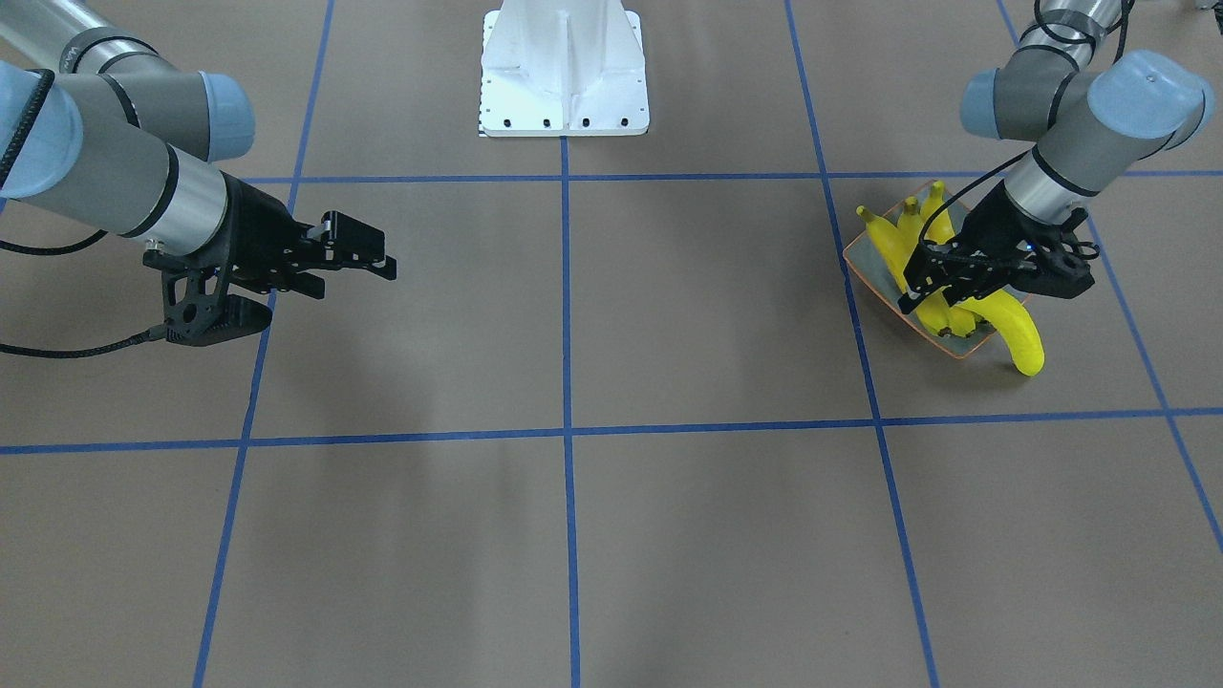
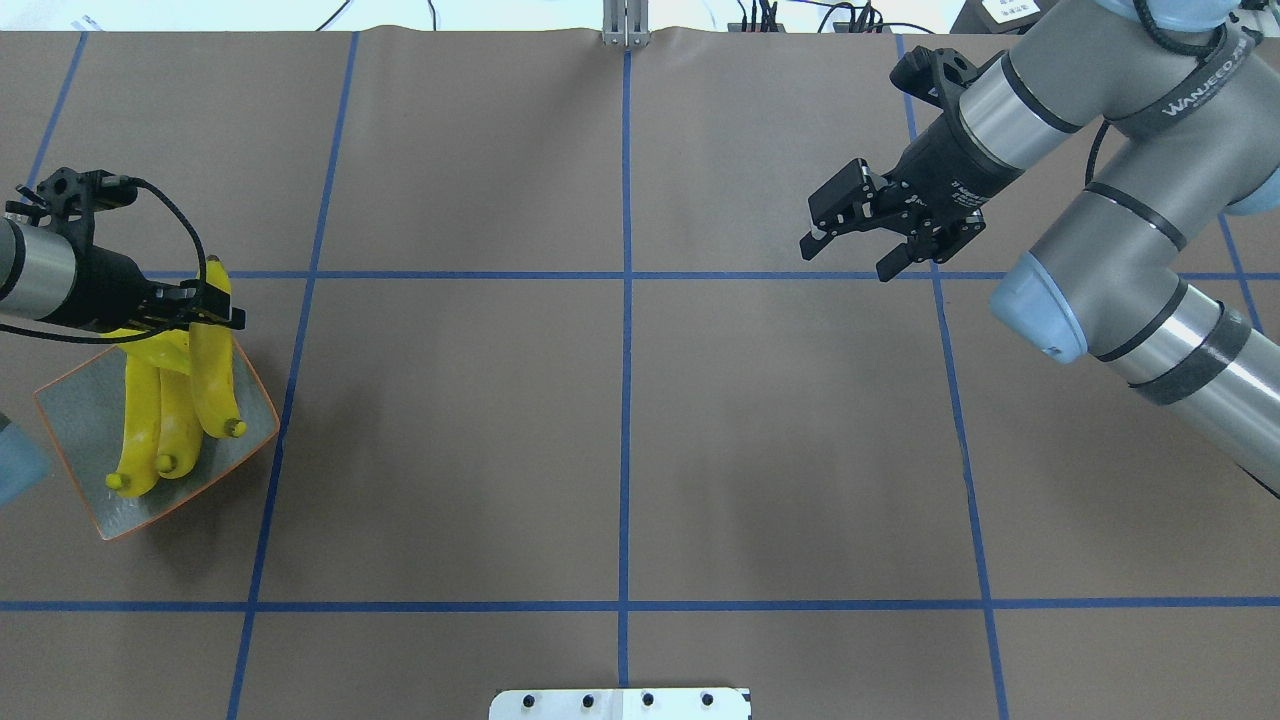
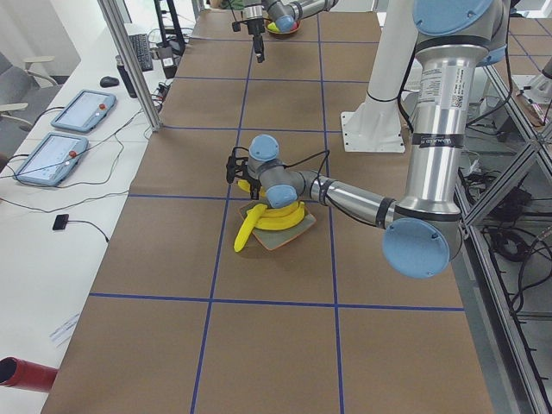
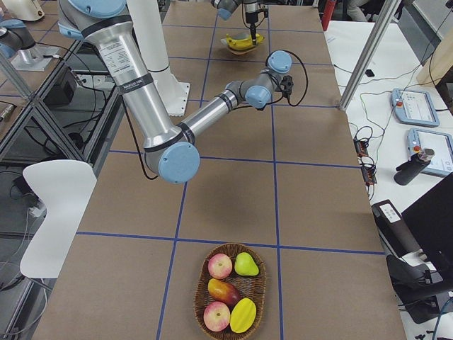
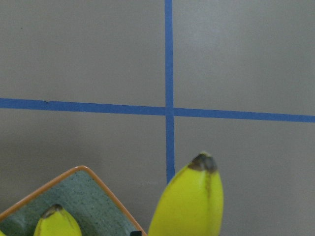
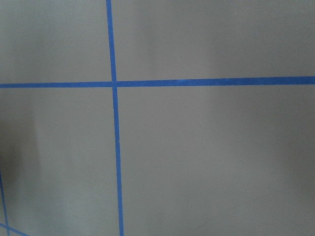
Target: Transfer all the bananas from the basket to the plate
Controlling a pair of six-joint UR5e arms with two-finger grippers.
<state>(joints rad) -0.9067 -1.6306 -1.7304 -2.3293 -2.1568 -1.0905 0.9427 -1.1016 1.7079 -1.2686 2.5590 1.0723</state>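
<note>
The grey-green plate [image 2: 75,410] with an orange rim lies at the table's left end and holds the bananas [image 2: 160,430] side by side. My left gripper [image 2: 236,309] hovers low over the plate's far corner, shut on one banana [image 2: 213,385]. That banana's dark tip [image 5: 202,162] sticks out past the plate's rim [image 5: 59,184] over the table. In the front view the same banana [image 1: 1018,334] overhangs the plate [image 1: 860,256] beside the left gripper [image 1: 915,282]. My right gripper [image 2: 845,255] hangs open and empty above the table. The basket [image 4: 199,297] stands at the table's right end.
The wicker basket holds round red fruit [image 4: 220,265], a green pear [image 4: 245,264] and a yellow fruit [image 4: 243,315]. The robot's white base [image 1: 564,76] is at the middle of the robot's side. Blue tape lines grid the brown tabletop.
</note>
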